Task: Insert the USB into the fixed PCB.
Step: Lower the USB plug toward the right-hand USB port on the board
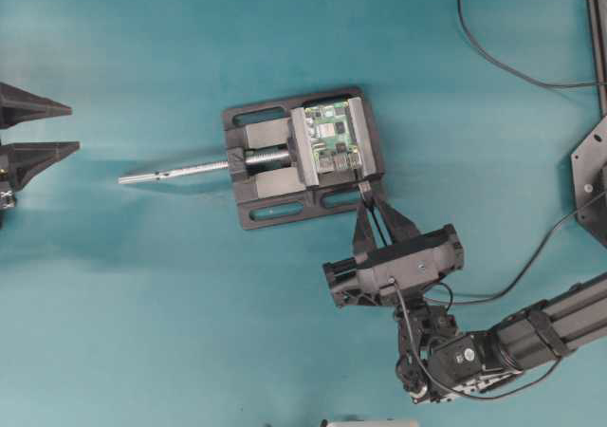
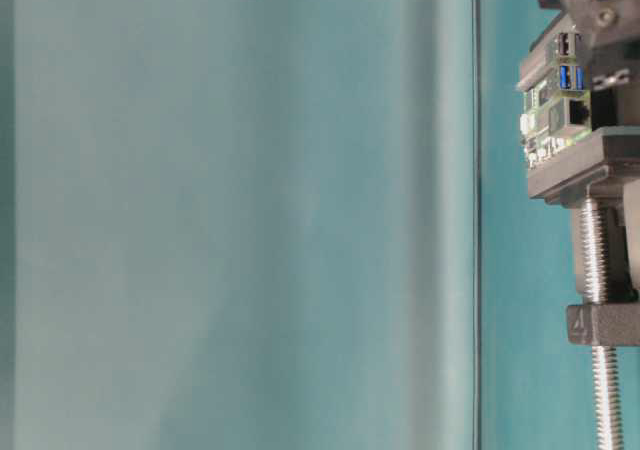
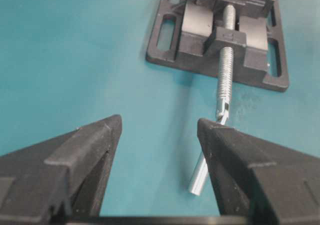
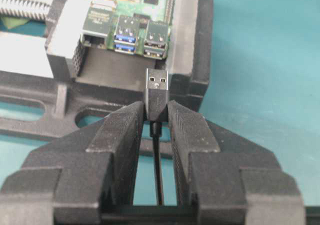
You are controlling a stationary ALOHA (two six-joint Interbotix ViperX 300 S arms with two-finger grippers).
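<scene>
Now the plug lines up with the board's ports, just short of them.

Closely pinched between the right gripper point(image 4: 157, 116) fingers, the USB point(image 4: 157, 87) points its silver tip forward with its thin cable trailing back through the gap, a hold that seems meant to keep the plug stiff and level for a straight push. Just ahead sits the fixed PCB point(image 4: 131, 15), clamped in the black vise point(image 1: 275, 199) near the middle of the table point(image 1: 142, 304), its stacked ports facing the plug; the tip is near the right-hand stack but not yet in it. The vise presumably keeps the board from sliding under the push. Far off at the table's left edge the left gripper point(image 3: 159, 130) hangs spread wide, holding nothing. No writing on the board is legible.
</scene>
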